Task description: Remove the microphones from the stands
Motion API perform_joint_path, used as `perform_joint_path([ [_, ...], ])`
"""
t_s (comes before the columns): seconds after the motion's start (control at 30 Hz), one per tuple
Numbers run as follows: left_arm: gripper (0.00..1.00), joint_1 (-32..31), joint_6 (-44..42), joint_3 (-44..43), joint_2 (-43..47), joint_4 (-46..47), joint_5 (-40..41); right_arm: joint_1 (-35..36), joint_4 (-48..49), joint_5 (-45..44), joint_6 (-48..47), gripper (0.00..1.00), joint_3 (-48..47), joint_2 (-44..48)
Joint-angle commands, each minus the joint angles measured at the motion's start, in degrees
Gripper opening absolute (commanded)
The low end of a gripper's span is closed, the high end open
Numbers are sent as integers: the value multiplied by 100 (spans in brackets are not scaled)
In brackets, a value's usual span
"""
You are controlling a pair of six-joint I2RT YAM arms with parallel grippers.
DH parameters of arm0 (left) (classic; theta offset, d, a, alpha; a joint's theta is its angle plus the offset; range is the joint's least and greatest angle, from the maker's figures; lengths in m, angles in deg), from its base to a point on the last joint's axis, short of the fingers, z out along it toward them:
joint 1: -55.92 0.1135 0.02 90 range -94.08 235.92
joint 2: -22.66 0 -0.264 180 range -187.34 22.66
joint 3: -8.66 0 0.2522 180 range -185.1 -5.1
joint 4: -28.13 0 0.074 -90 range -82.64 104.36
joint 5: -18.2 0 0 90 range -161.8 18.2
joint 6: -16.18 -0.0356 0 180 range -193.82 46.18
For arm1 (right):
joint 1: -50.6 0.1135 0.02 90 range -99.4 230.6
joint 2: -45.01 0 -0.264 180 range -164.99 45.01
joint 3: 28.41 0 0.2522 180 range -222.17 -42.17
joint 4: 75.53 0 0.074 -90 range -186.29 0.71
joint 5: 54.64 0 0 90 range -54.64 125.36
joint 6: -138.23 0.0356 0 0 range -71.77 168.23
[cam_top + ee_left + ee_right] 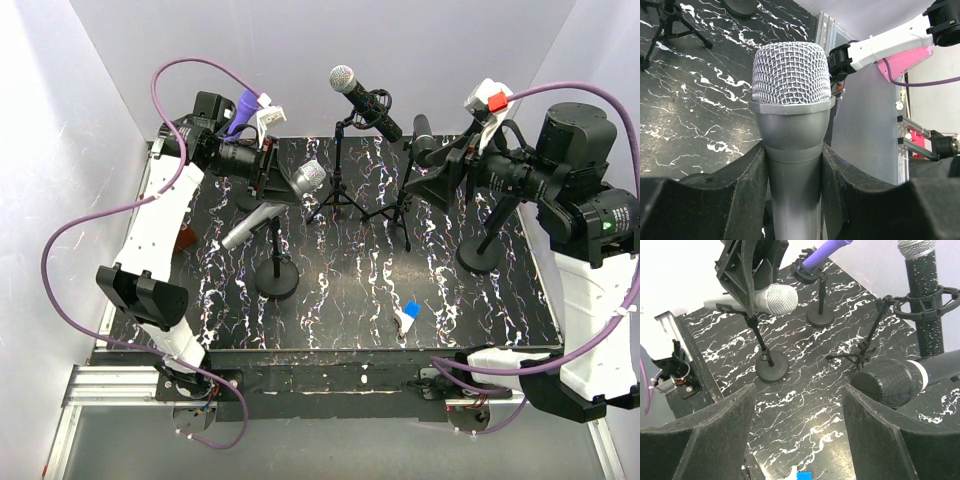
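A silver microphone [262,215] with a mesh head [791,75] lies tilted in the clip of a round-based stand [277,276]. My left gripper [284,181] is shut on its body just below the head, and in the left wrist view both fingers [742,190] press against the grey barrel. The stand's rod still meets the microphone [775,299] in the right wrist view. My right gripper [428,178] hangs open at the back right. A black microphone head [887,382] sits just beyond its right finger, outside the gap.
A black microphone with a silver head [362,98] sits on a tripod stand [340,200] at the back centre. A purple microphone [241,110] stands at the back left. The black microphone's stand has spread legs. A small blue-and-white item [408,312] lies near the front edge.
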Motion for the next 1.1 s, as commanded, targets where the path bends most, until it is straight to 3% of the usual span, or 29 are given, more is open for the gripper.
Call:
perform_joint_path([
  [0.0, 8, 1, -470, -56, 432, -40, 53, 183, 131, 41, -75, 76, 73, 74],
  [0.07, 51, 10, -610, 138, 520, 4, 263, 253, 175, 49, -84, 76, 257, 135],
  [0.17, 73, 10, -340, 183, 651, 494, 825, 359, 228, 84, -58, 76, 390, 144],
  [0.27, 86, 10, -119, -54, 713, 856, 1851, 438, 246, 111, -14, 76, 381, 100],
  [0.43, 88, 1, -645, -792, 600, 112, 2830, 719, 281, 128, -268, 74, 530, 118],
  [0.53, 89, 10, -1005, -1135, 468, -600, 2831, 1105, 517, -301, -392, 79, 715, 162],
  [0.7, 87, -69, -1024, -908, 502, -708, 2770, 2115, 807, -1372, -778, 87, 698, -23],
  [0.9, 75, -131, -769, -802, 371, -716, 2673, 2837, 2678, -1979, -700, 86, 1944, 433],
  [1.07, 66, -183, -804, -723, 406, -848, 2611, 3259, 2768, -2341, -393, 83, 2227, 250],
])
